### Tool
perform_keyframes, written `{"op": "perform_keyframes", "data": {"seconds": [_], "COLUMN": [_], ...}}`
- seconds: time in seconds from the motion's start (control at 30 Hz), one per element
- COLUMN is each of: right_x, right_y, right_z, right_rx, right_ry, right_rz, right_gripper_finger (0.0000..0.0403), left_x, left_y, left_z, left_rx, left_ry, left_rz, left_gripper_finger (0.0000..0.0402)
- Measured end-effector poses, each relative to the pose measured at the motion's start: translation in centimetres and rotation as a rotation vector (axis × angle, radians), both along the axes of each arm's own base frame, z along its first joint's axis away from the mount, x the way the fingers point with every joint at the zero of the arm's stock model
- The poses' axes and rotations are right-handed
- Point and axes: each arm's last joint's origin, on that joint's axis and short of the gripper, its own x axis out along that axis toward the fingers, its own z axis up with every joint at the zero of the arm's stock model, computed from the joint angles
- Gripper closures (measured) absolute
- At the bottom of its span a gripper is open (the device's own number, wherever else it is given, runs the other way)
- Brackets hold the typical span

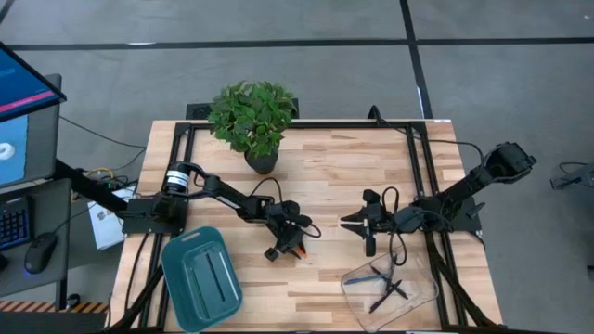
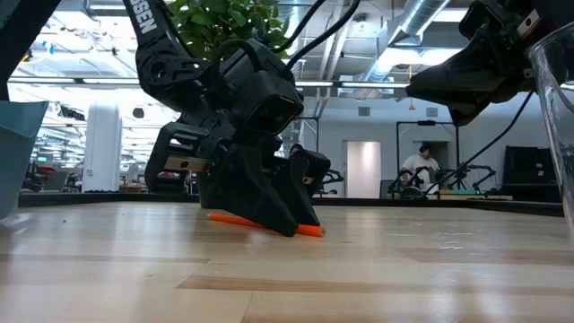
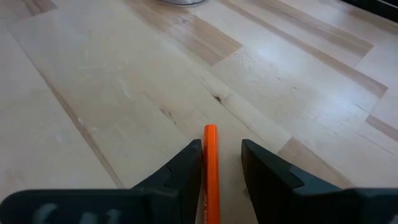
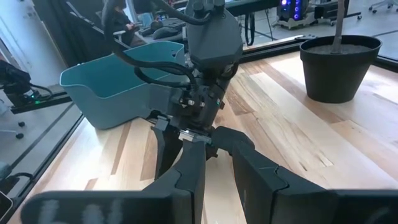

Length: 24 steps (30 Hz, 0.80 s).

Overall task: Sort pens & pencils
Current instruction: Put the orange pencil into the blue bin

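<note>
Left pincer [image 1: 295, 243] down at the middle of the wooden counter [image 1: 325, 167], fingers [image 3: 186, 168] astride the orange pen [image 3: 210, 171]. In the left wrist view: pen lying flat on the wood between the two dark fingers, a sliver of gap visible on each side, so not clenched; whether the pads actually touch it cannot be told. In the low view: pen [image 2: 309, 231] mostly masked by the pincer body, only a short orange length to one side and the tip to the other showing. From above: just an orange speck [image 1: 299, 252] under the fingers.

Right pincer [image 1: 355, 225] hovering near the counter's middle, facing the left one, fingers [image 4: 189, 171] slightly parted with nothing between them. In the low view only its dark underside in frame, upper right, fingertips pointing left.

Clear tray [image 1: 422, 297] at the counter's near right edge, holding several pens: one blue [image 1: 379, 273], the others dark and crossed over one another; exact count hard to make out. Only its clear wall [image 2: 558, 126] at the low view's right margin.

Teal tray [image 1: 176, 269] at the near left, with two thin dark lines inside, hard to say whether pens or moulded ridges. Potted plant [image 1: 252, 116] at the far edge. In the room beyond, a person [image 2: 419, 163], small and far off.
</note>
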Motion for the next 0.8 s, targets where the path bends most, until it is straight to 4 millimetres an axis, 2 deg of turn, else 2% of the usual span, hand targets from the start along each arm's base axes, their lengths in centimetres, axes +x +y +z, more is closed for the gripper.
{"op": "perform_keyframes", "data": {"seconds": [0.13, 0.37, 0.8], "right_x": [0.0, 0.0, -0.2], "right_y": [0.0, 0.0, 0.5], "right_z": [0.1, 0.0, 0.0], "right_rx": [0.003, 0.003, 0.002], "right_ry": [-0.006, -0.004, -0.004], "right_rz": [0.001, 0.003, 0.026], "right_gripper_finger": [0.0300, 0.0300, 0.0300], "left_x": [0.1, 0.5, 0.6], "left_y": [0.4, 1.0, 1.1], "left_z": [-0.4, -2.8, -3.0], "left_rx": [-0.011, -0.122, -0.126], "left_ry": [0.000, -0.017, -0.031], "left_rz": [-0.007, -0.044, -0.034], "left_gripper_finger": [0.0292, 0.0292, 0.0293]}}
